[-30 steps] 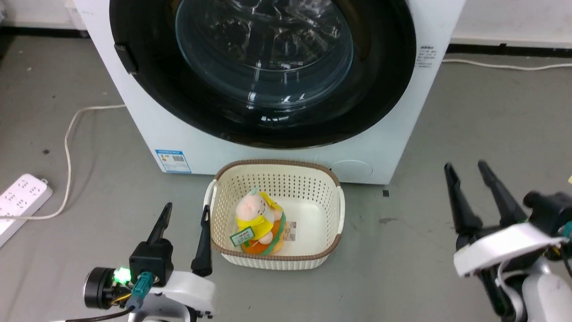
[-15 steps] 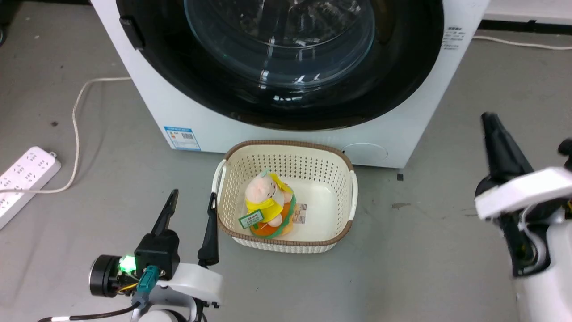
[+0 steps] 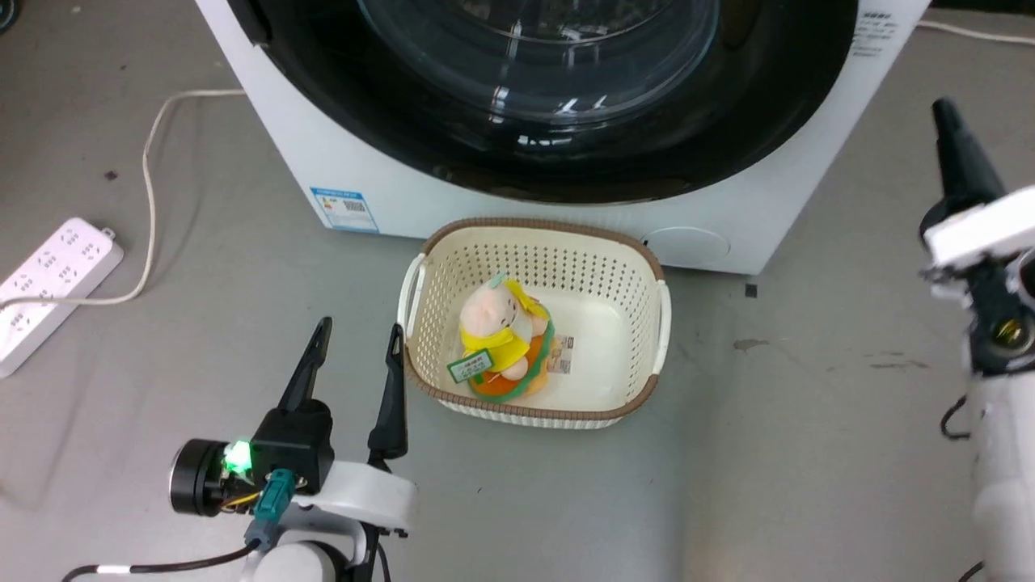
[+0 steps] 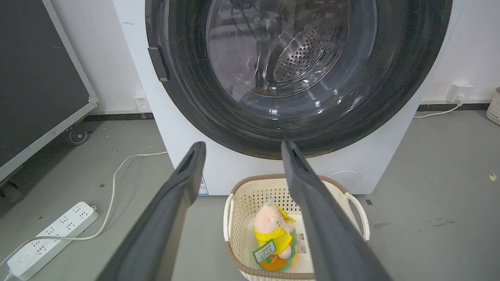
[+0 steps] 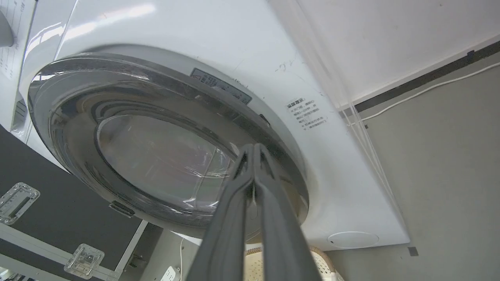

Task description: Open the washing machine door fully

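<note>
Left gripper (image 3: pixel 360 331) fingers spread, right gripper (image 5: pixel 254 147) fingers pressed together; ahead of both, the washing machine door (image 4: pixel 297 74) sits slightly ajar, its top cut off.

Glossy black door (image 4: pixel 297 66) slightly ajar on white washing machine (image 4: pixel 383 160)

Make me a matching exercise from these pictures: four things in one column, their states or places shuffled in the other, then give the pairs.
Things:
1. washing machine door
2. left gripper
3. right gripper
4. plush toy

States or places:
A. fingers pressed together, holding nothing
B. lying in the cream basket
C. slightly ajar on the washing machine
D. fingers spread apart, holding nothing

Pairs: 1-C, 2-D, 3-A, 4-B.
</note>
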Motion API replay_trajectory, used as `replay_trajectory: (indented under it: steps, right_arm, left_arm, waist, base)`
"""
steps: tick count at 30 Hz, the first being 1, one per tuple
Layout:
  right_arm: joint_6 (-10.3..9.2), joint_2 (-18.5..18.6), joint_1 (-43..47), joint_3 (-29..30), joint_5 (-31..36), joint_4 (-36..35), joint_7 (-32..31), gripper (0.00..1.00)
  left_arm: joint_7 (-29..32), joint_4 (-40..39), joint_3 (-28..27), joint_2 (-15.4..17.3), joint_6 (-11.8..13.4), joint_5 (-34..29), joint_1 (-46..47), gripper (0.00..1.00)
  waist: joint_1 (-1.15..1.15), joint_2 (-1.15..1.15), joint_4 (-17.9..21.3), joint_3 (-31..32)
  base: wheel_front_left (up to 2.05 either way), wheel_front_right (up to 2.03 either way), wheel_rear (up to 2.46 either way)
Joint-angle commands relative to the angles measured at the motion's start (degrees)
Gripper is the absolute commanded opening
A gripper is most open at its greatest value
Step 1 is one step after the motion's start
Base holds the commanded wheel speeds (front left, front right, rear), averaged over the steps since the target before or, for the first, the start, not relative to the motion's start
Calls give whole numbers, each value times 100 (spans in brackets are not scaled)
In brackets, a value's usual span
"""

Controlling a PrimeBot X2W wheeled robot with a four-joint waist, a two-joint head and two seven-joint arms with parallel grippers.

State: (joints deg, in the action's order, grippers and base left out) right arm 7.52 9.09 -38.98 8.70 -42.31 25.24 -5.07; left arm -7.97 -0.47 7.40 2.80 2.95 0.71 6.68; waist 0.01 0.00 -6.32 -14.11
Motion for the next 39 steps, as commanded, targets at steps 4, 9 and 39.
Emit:
replay_trajectory:
  steps: [4,9,39]
  right_arm:
    - [-1,150,-585,93,-337,450,-201,0]
    - [-2,316,-1135,125,-559,1054,-432,0]
    - [-3,1084,-4088,526,-2257,3899,-2495,0]
  left_arm:
    - [-93,-56,66,5,52,41,170,100]
    - [-151,-59,119,5,82,61,252,100]
    - [-511,-70,568,7,320,188,764,100]
  waist:
    - [0,0,-86,-160]
    - [0,0,-174,-321]
    - [-1,0,-673,-1202]
  base:
    - [0,0,0]
    - [0,0,0]
    - [0,0,0]
